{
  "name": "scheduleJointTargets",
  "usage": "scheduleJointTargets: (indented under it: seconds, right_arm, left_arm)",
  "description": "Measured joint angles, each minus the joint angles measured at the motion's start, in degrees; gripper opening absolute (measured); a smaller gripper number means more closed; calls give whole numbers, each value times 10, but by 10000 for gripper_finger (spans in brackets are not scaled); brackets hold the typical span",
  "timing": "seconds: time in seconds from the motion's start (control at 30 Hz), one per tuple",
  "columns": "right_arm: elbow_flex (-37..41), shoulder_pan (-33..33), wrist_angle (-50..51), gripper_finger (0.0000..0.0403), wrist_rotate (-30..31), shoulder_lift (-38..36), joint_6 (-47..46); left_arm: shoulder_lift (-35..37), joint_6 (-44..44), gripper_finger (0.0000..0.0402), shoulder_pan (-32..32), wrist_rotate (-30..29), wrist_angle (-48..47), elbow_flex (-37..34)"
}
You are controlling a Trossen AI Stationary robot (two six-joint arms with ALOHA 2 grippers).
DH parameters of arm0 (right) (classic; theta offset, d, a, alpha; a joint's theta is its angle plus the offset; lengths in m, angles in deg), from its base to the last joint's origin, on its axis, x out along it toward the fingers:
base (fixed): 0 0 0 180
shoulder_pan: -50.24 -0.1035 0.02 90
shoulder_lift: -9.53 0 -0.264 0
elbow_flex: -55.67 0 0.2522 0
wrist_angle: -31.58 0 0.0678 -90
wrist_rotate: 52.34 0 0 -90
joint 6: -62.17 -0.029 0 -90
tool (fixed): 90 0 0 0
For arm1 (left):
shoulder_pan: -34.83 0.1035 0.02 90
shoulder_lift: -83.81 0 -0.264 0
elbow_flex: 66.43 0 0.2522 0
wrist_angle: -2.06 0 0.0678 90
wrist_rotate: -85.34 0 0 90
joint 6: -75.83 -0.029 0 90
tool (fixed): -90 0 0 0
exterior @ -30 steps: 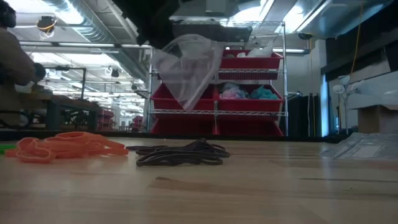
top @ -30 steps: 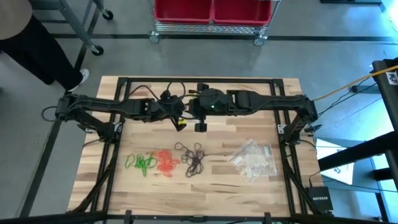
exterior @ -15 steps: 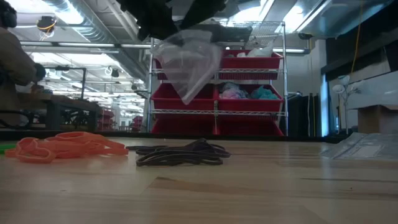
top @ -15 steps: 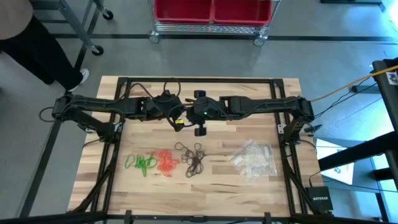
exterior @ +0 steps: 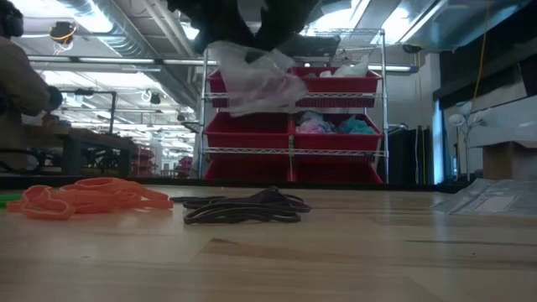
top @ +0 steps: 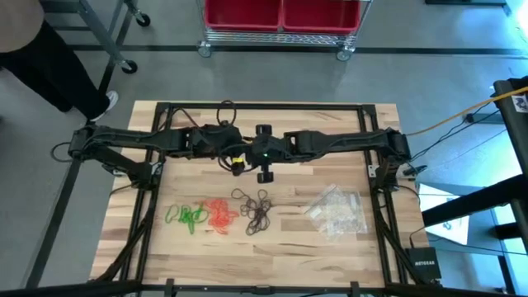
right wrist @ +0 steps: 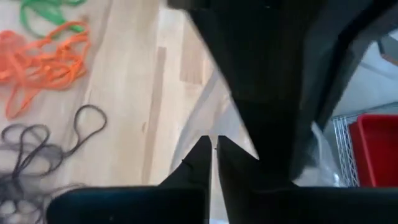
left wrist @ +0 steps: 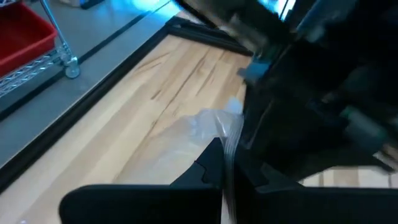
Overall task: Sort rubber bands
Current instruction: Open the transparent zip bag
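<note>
Rubber bands (top: 221, 214) heaped toward six o'clock; left gripper (left wrist: 222, 167) and right gripper (right wrist: 213, 144) both pinching clear bag (exterior: 252, 77) mid-air.

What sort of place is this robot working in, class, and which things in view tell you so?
Probably a workshop or robotics lab: a wire shelving rack holding red storage bins, exposed ceiling ducts, a bare concrete floor around the wooden table.
</note>
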Motion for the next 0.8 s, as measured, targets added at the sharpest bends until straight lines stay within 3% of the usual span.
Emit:
scheduleJointTargets:
  seconds: [0.23, 0.57, 0.8]
  right_arm:
    - [1, 0, -8, 1, 76, 9, -53]
    - [23, 25, -68, 2, 88, 4, -210]
    - [47, 29, -120, 3, 93, 3, -178]
  left_arm:
    - [7, 35, 0, -5, -3, 0, 0]
    - [9, 64, 0, -7, -32, -2, 0]
    - [9, 61, 0, -5, -33, -8, 0]
